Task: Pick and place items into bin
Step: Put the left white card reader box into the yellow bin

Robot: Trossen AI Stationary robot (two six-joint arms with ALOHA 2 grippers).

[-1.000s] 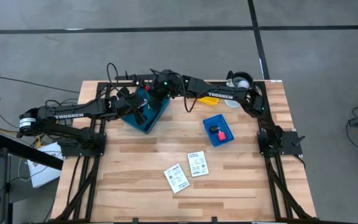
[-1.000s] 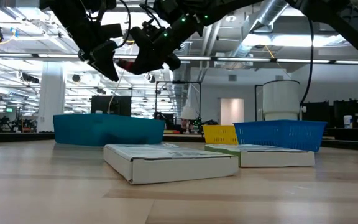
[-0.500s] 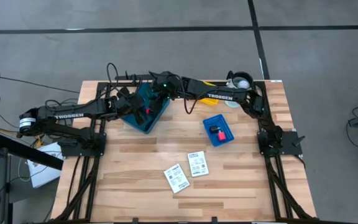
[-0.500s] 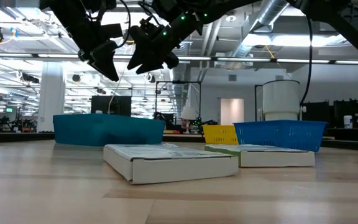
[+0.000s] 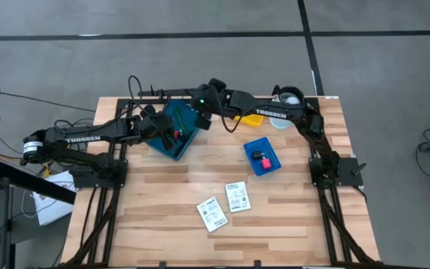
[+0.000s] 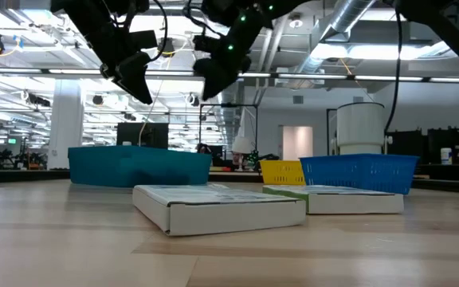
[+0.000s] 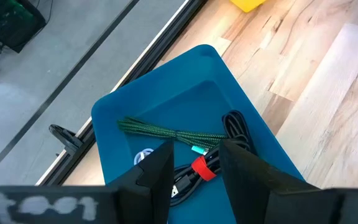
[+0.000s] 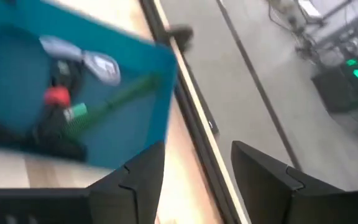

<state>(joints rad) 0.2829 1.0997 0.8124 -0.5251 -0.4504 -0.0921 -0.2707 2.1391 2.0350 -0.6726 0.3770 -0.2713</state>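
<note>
Pincers: left (image 7: 194, 168) spread, right (image 8: 194, 168) spread, both empty | teal bin (image 5: 176, 133) | white boxes (image 5: 224, 205) apart

In the right wrist view the teal bin (image 8: 73, 81) and the cords (image 8: 58, 124) inside were smeared by blur. The left gripper's fingers (image 7: 160, 174) hid part of the black cord (image 7: 235, 127), and both ran off the picture's edge.

The wooden table (image 5: 163, 224) fills the centre of the frame. A teal bin (image 5: 176, 133) sits at upper centre-left, holding dark cords and a red piece (image 5: 176, 134). The left gripper (image 5: 166, 131) hangs over the bin; the right gripper (image 5: 200, 118) is at the bin's upper right edge. A small blue tray (image 5: 263, 157) lies right of centre. Two white cards (image 5: 225, 205) lie at lower centre.
</note>
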